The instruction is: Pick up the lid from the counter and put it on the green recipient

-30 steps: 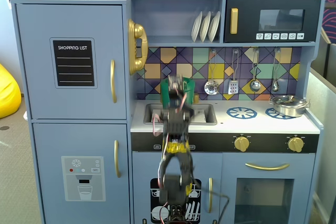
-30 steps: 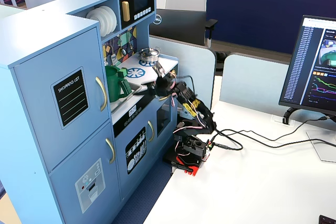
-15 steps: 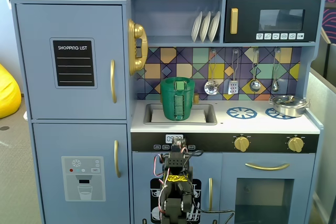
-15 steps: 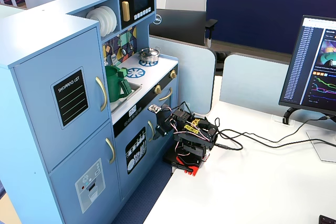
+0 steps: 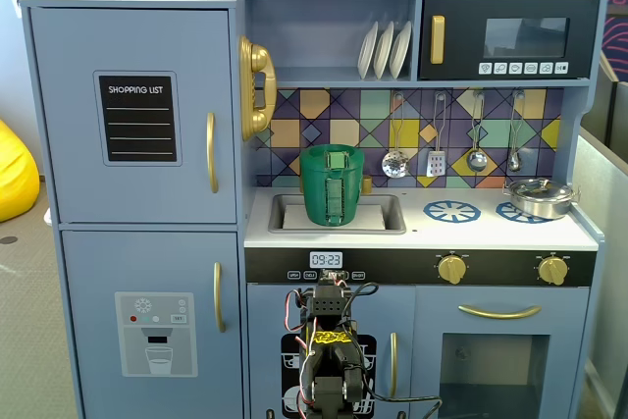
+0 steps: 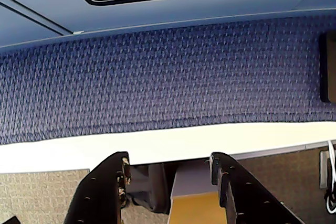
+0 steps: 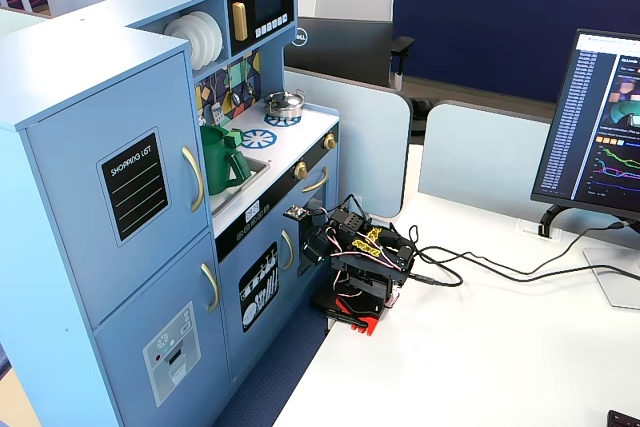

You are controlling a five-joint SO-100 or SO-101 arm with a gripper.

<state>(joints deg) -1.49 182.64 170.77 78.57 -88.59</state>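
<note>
The lid (image 5: 333,156) appears to sit across the mouth of the green recipient (image 5: 332,195), with a small paler knob showing at its middle; no separate green disc lies on the white counter (image 5: 491,234) in either fixed view, though the top is too small to be sure. The recipient stands upright in the sink (image 5: 388,215), well apart from the steel pot (image 5: 540,198) on the right burner. I judge the lid light, stiff and smooth, so slippery at the flat rim; the raised knob is the safer hold, pinched from above. The hand (image 6: 168,163) is moderately open with nothing between its 2 black fingers (image 6: 105,187), and looks down at blue carpet (image 6: 157,77). The arm (image 7: 360,257) is folded low on the white tabletop (image 7: 480,347), below counter height
</note>
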